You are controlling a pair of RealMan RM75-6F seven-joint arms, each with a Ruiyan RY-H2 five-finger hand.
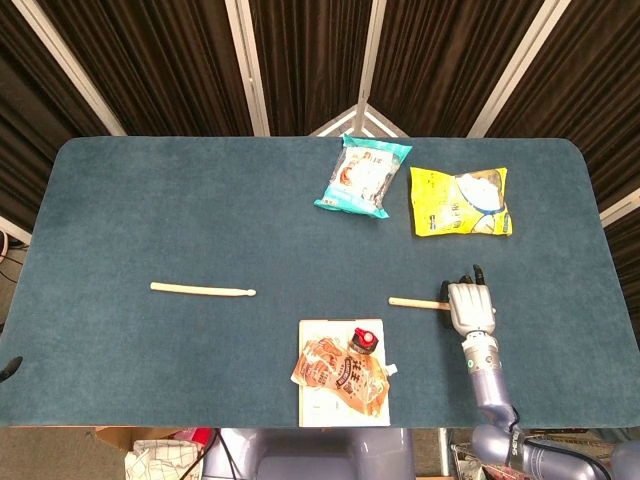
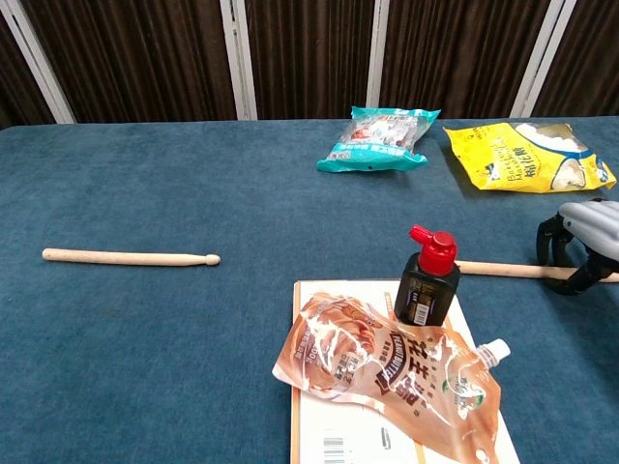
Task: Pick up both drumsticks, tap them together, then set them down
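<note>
My right hand (image 1: 470, 305) sits over the tip end of the right drumstick (image 1: 413, 301), to the right of the black bottle (image 2: 427, 279). In the chest view my dark fingers (image 2: 551, 237) curl down on either side of the stick, which lies flat on the blue table (image 1: 200, 200); I cannot tell whether they have closed on it or only straddle it. Of my left hand only a dark fingertip shows, at the left edge of the head view.

The left drumstick (image 1: 202, 290) lies flat well to the left of the bottle, its tip pointing toward the bottle, with nothing touching it.

The bottle stands upright with its red cap (image 2: 432, 237) on; what is in it I cannot see. It stands at the far edge of a white card (image 2: 319, 425), and just in front of it on the card lies an orange spouted pouch (image 2: 387, 372), sealed with a white cap.

Far behind the bottle lie two closed snack bags: a teal bag (image 1: 362, 176) and, to its right, a yellow bag (image 1: 460, 202).
</note>
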